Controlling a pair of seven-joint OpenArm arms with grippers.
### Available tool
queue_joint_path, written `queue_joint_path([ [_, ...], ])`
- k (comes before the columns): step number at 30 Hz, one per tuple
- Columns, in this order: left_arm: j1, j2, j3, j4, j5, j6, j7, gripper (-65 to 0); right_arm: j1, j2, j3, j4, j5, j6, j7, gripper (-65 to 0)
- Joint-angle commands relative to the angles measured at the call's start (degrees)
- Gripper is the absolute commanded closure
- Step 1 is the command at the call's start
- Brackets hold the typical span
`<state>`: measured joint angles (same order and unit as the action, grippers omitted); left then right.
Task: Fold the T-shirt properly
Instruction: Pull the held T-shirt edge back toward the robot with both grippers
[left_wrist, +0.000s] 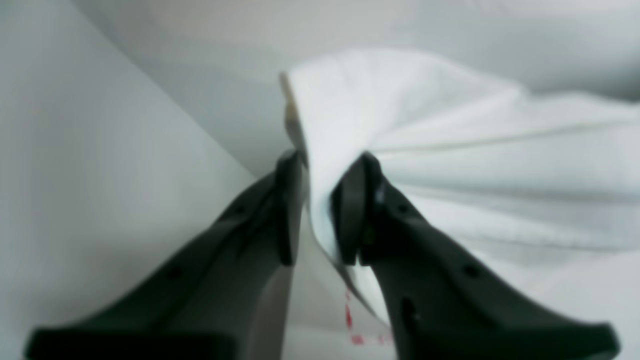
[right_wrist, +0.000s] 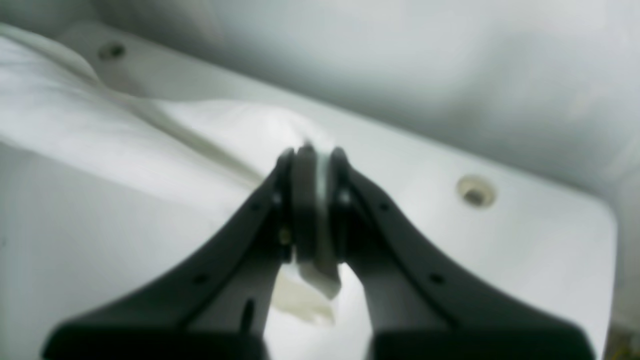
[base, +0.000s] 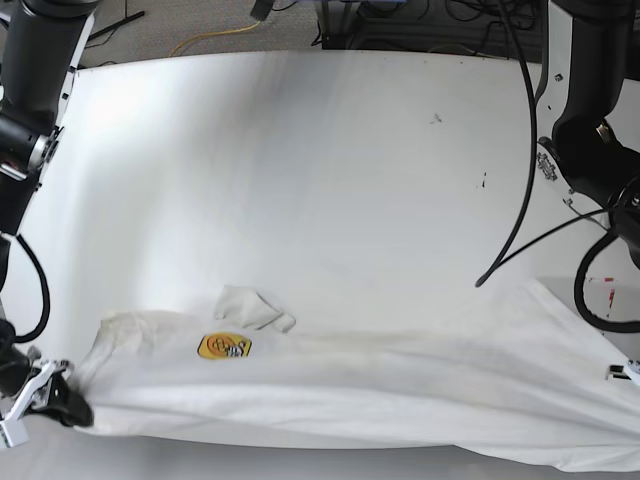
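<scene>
T-shirt (base: 400, 385) | soft, limp, light; best gripped at hem corners | left claw (left_wrist: 320, 200) slightly parted around fabric | right claw (right_wrist: 312, 210) clamped on edge

The T-shirt (base: 380, 385) is held up in the air, stretched above the near edge of the table (base: 320, 170), running from the base view's left side to its right. Its chest graphic (base: 224, 346) sits toward the left end, with a folded sleeve (base: 255, 308) just behind it. The right gripper (base: 62, 398) is at the shirt's left end, the left gripper (left_wrist: 320, 210) at the opposite end.
</scene>
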<state>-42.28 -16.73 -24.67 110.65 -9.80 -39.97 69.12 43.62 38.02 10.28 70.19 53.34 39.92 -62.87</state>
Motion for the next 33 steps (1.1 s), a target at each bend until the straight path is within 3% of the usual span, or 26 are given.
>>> queue_joint_path([
  [1,1.5,-0.6,-0.5,0.7,-0.6,0.1,-1.7,-1.4,-1.6,1.0,2.9,3.3,1.8,-0.1,2.4,0.0],
  [18,34.0,-0.5,-7.6,4.3,-0.6,0.0,-2.2,-0.6,-35.6,-6.2,17.7,16.4,1.8,-0.1,0.0,0.0],
  [25,47.5,-0.5,-7.7,4.2,-0.4,0.0,-9.2,-0.6,-45.0,-10.1,20.5,17.1,2.7,-0.1,-0.7,0.0],
  [33,59.7,-0.4,-9.9,2.8,-0.1,0.0,-16.5,-0.6,-52.8,-11.3,21.1,17.1,5.3,-0.1,-1.6,0.0],
])
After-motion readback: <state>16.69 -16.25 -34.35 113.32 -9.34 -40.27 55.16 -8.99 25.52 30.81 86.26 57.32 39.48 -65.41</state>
